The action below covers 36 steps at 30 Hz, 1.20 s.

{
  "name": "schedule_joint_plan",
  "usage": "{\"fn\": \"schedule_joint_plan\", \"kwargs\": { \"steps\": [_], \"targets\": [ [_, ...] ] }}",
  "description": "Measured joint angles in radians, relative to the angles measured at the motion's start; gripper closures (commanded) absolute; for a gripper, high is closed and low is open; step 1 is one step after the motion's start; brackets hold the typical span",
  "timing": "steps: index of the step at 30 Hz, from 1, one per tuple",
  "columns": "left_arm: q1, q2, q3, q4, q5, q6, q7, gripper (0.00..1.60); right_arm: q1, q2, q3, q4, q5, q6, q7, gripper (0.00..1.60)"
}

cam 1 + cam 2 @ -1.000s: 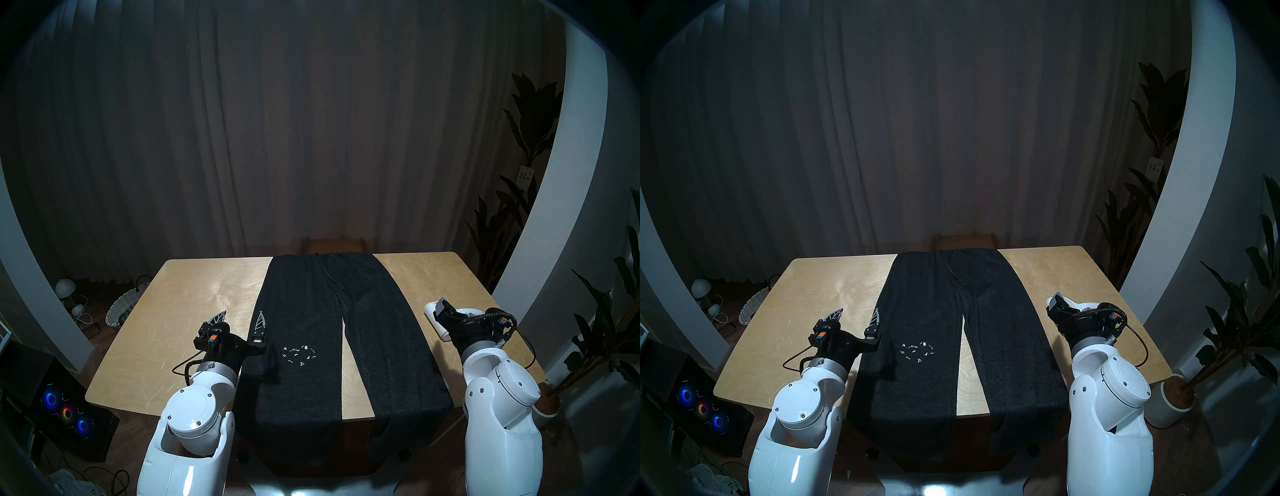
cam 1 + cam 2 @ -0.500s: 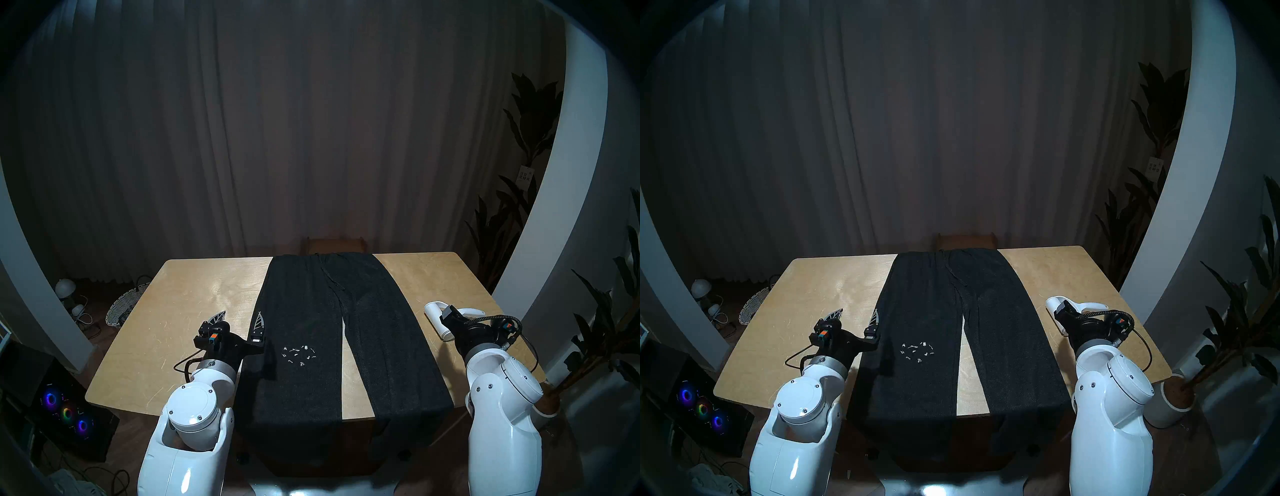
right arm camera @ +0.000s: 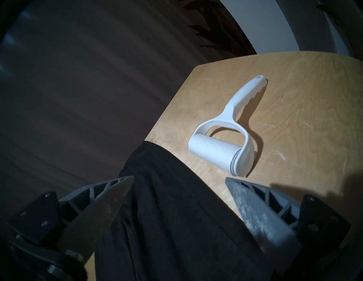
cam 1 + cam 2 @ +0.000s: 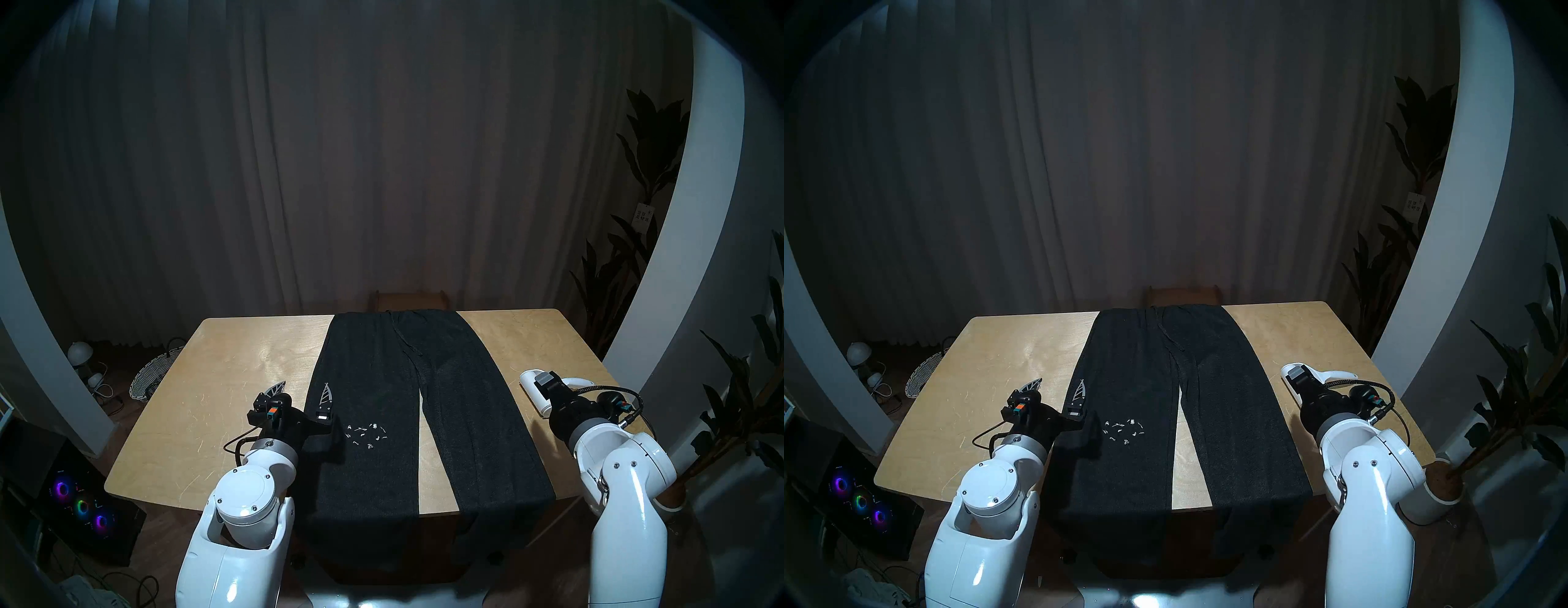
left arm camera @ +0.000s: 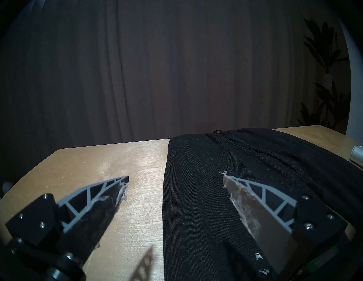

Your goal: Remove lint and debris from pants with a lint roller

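Note:
The charcoal-black pants [image 4: 382, 382] lie flat along the middle of the wooden table [image 4: 237, 361], waist at the far edge and legs hanging over the near edge. The lint and debris [image 4: 365, 434] are a small cluster of white flecks on the left leg. My left gripper [image 4: 302, 390] is open and empty, straddling that leg's left edge just left of the flecks; its wrist view shows the pants [image 5: 196, 196] and two flecks [image 5: 258, 256]. The white lint roller [image 3: 214, 151] lies on the table right of the pants. My right gripper [image 3: 179, 178] is open and empty, just short of the roller, above the pants' right edge [image 3: 167, 215].
A woven basket [image 4: 148, 378] and small lamps stand on the floor at the left. A computer with coloured fans [image 4: 80, 505] stands at the near left. Potted plants [image 4: 721, 403] and a white pillar stand at the right. A curtain hangs behind the table.
My left gripper has moved a little right and forward over the pants' left edge. My right arm has swung its elbow outward and turned its wrist, uncovering more of the roller.

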Motion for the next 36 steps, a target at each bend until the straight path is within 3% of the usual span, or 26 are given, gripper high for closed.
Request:
{"fn": "schedule_joint_plan", "kwargs": {
  "steps": [7,16,17,28,36],
  "targets": [
    [-0.022,-0.017,0.012,0.025,0.002,0.001,0.019,0.0,0.026,0.002,0.025,-0.029,0.137,0.057,-0.14,0.0],
    [-0.03,-0.024,-0.008,0.037,0.006,0.002,0.046,0.0,0.047,0.007,0.055,-0.024,0.333,0.047,-0.206,0.0],
    [-0.03,-0.027,-0.013,0.04,0.006,0.002,0.054,0.0,0.05,0.008,0.071,-0.018,0.386,0.036,-0.218,0.0],
    [-0.039,-0.045,-0.008,0.05,0.012,0.003,0.083,0.0,0.078,0.012,0.193,0.032,0.632,-0.042,-0.266,0.0],
    [-0.058,-0.063,0.01,0.061,0.01,0.006,0.114,0.0,0.132,0.019,0.316,0.14,0.8,-0.106,-0.315,0.0]
  ]
}}
